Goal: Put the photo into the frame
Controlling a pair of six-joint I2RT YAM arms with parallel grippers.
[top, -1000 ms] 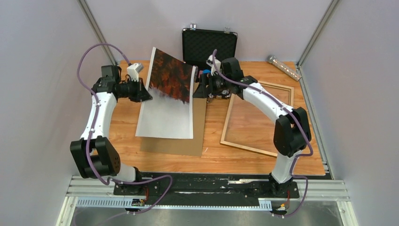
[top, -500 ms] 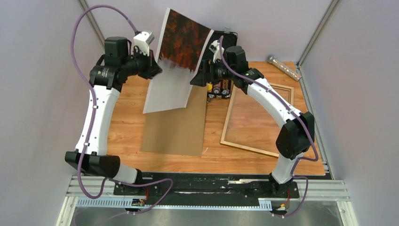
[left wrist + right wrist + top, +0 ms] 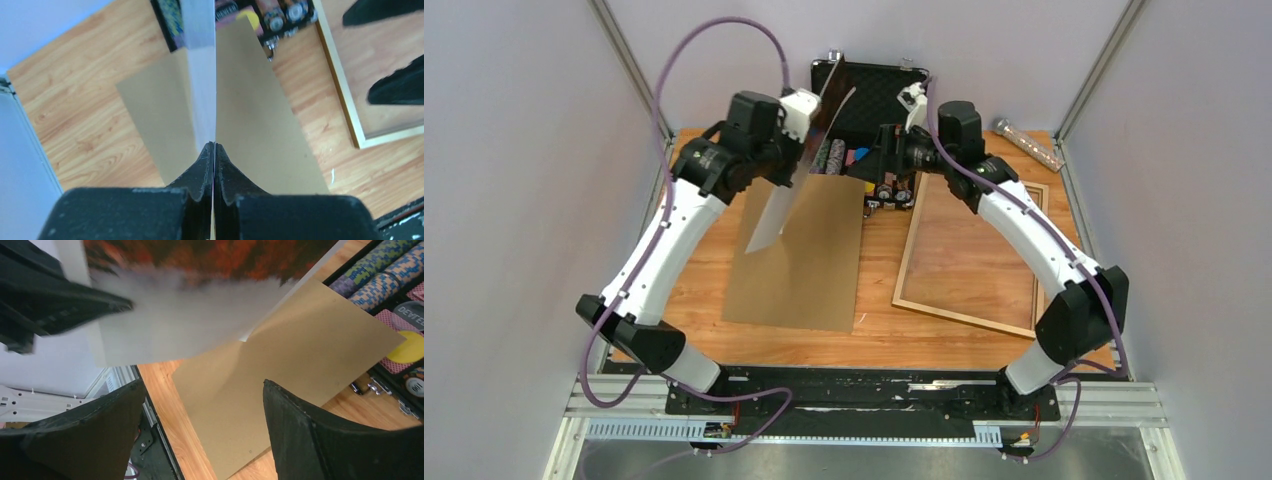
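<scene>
The photo [image 3: 774, 215], red-orange trees fading into pale fog, hangs in the air above the table and shows almost edge-on in the top view. My left gripper [image 3: 802, 152] is shut on its edge; in the left wrist view the thin sheet [image 3: 202, 75] runs straight out from the pinched fingertips [image 3: 214, 146]. My right gripper [image 3: 879, 165] stands open just right of the photo, nothing between its fingers [image 3: 202, 385]; the printed side [image 3: 190, 315] hangs above and ahead of them. The light-brown wooden frame [image 3: 907, 245] lies flat at the right.
A brown fibreboard backing panel [image 3: 809, 260] lies flat under the photo, left of the frame. An open black case [image 3: 874, 85] with poker chips [image 3: 390, 280] stands at the back. A clear tube [image 3: 1029, 145] lies at the back right corner.
My left arm has lifted the photo off the backing panel, carried it up and to the right, and turned it nearly edge-on. The right gripper rose and stayed open.
</scene>
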